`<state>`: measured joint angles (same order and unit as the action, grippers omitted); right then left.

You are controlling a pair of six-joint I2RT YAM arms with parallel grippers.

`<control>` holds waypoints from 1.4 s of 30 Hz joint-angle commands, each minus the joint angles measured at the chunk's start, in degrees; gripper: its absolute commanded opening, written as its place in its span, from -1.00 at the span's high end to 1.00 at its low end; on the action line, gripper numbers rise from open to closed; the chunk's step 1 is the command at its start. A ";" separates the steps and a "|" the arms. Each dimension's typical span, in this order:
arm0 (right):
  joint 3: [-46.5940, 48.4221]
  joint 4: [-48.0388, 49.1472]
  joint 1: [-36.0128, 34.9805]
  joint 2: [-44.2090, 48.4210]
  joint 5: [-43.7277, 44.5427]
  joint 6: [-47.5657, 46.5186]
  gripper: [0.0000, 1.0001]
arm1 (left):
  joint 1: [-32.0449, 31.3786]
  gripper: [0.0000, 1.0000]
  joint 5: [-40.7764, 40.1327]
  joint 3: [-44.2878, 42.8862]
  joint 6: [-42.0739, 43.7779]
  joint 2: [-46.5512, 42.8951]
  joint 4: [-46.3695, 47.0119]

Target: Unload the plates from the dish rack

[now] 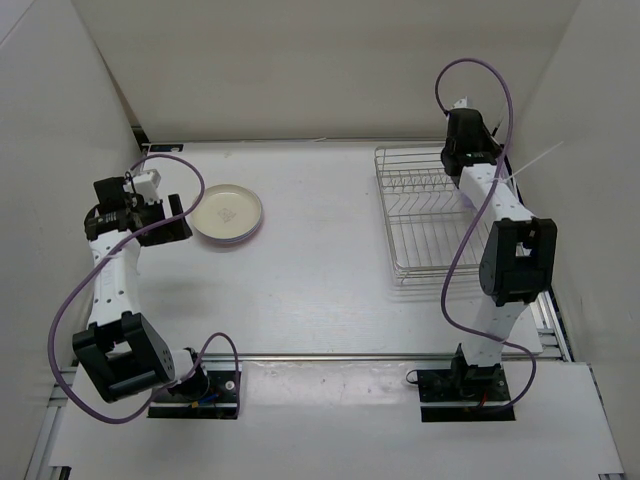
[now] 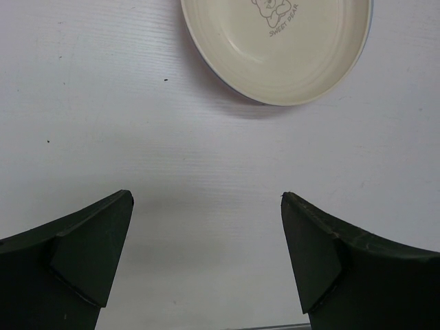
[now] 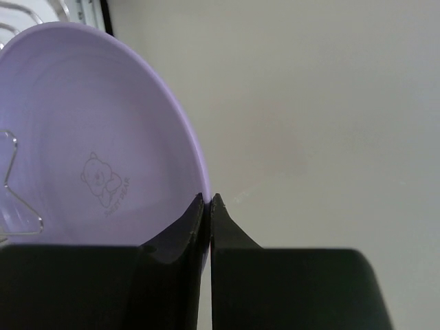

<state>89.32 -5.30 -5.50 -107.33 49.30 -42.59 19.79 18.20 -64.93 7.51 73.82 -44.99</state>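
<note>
The cream-white plate lies flat on the table at the left, and a bluish rim shows under it. In the left wrist view the cream-white plate lies just ahead of my left gripper, which is open and empty; in the top view that gripper is just left of the plate. My right gripper is shut on the rim of the lavender plate, which stands upright. In the top view it is over the far end of the dish rack. No pink plate is in view.
White walls enclose the table on the left, back and right. A rack prong crosses in front of the lavender plate. The right arm stretches over the rack's right side.
</note>
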 commanded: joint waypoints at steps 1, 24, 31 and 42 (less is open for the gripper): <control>5.51 2.05 -0.66 0.19 6.24 -2.58 1.00 | 0.34 -1.00 1.49 0.50 0.49 -0.61 0.70; -0.69 -23.26 -9.00 29.36 -57.09 31.41 1.00 | -34.80 -1.00 8.33 -22.80 -3.20 13.19 7.52; -4.86 -21.77 -9.53 32.27 -62.39 33.10 1.00 | -46.14 -1.00 8.35 -24.80 -6.45 15.99 13.35; -4.33 -21.77 -10.06 31.74 -63.62 33.10 1.00 | -53.37 -0.90 0.26 -34.74 -7.86 24.61 11.59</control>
<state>83.46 -30.00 -15.40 -76.58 -12.16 -10.74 -33.39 21.39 -96.62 0.71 98.32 -33.12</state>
